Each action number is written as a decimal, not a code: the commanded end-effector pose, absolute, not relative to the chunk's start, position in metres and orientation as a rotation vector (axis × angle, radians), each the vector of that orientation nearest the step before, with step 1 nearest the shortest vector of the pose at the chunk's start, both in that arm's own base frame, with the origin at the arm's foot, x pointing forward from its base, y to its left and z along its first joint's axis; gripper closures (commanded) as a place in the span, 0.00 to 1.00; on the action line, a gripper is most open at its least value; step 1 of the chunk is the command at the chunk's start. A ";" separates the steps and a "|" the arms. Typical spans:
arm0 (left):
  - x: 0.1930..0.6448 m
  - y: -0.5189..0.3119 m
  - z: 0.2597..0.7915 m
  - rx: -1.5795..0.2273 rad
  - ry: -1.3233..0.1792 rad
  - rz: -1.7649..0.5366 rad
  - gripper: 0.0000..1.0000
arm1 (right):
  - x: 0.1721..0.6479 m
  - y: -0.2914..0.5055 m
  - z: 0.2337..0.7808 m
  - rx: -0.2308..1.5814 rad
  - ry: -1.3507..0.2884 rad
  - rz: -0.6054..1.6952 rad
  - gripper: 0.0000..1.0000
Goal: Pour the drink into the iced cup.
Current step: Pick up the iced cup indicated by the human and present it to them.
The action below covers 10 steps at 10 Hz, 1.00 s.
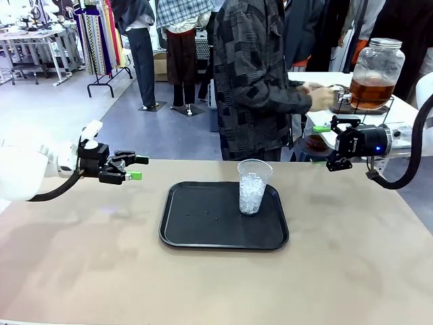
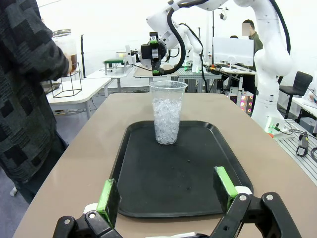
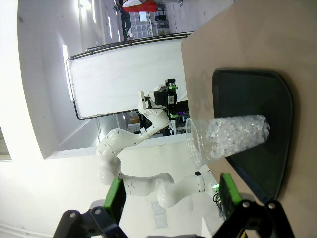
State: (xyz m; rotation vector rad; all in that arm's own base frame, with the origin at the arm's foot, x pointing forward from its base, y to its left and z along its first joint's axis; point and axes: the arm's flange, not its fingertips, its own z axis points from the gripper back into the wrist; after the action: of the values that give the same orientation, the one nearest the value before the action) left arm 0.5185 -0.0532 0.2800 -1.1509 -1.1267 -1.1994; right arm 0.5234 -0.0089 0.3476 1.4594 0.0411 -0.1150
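Bare table (image 1: 81,271) surrounds the tray (image 1: 196,227); the iced cup (image 1: 253,189) stands upright at its far right, mouth up. Our left gripper (image 1: 138,168) and right gripper (image 1: 327,147) flank it well clear, jaws apart. The drink (image 1: 369,91) sits in a jar (image 1: 377,57) beyond.

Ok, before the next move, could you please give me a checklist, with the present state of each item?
1. The iced cup stands upright on the tray: ok.
2. Room in the cup for liquid: ok.
3. The left gripper is open, empty and apart from the cup: ok.
4. The right gripper is open and empty: ok.
5. The drink is at this table: not ok; it is in the jar on the side table behind, with the person's hand by it.
6. What that hand holds: cannot tell.
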 end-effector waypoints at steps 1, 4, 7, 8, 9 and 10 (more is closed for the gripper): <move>0.518 -0.054 0.282 -1.148 -1.128 -1.201 0.00 | 0.524 -0.009 0.349 1.461 0.037 -0.114 0.00; 0.518 -0.054 0.282 -1.148 -1.128 -1.201 0.00 | 0.524 -0.009 0.349 1.461 0.037 -0.114 0.00; 0.518 -0.054 0.282 -1.148 -1.128 -1.201 0.00 | 0.524 -0.009 0.349 1.461 0.037 -0.114 0.00; 0.518 -0.054 0.282 -1.148 -1.128 -1.201 0.00 | 0.524 -0.009 0.349 1.461 0.037 -0.114 0.00; 0.518 -0.054 0.282 -1.148 -1.128 -1.201 0.00 | 0.524 -0.009 0.349 1.461 0.037 -0.114 0.00; 0.518 -0.054 0.282 -1.148 -1.128 -1.201 0.00 | 0.524 -0.009 0.349 1.461 0.037 -0.114 0.00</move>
State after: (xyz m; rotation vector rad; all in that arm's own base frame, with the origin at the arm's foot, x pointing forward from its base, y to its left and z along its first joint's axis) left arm 0.5185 -0.0532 0.2800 -1.1509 -1.1267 -1.1994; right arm 0.5234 -0.0089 0.3476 1.4594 0.0411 -0.1150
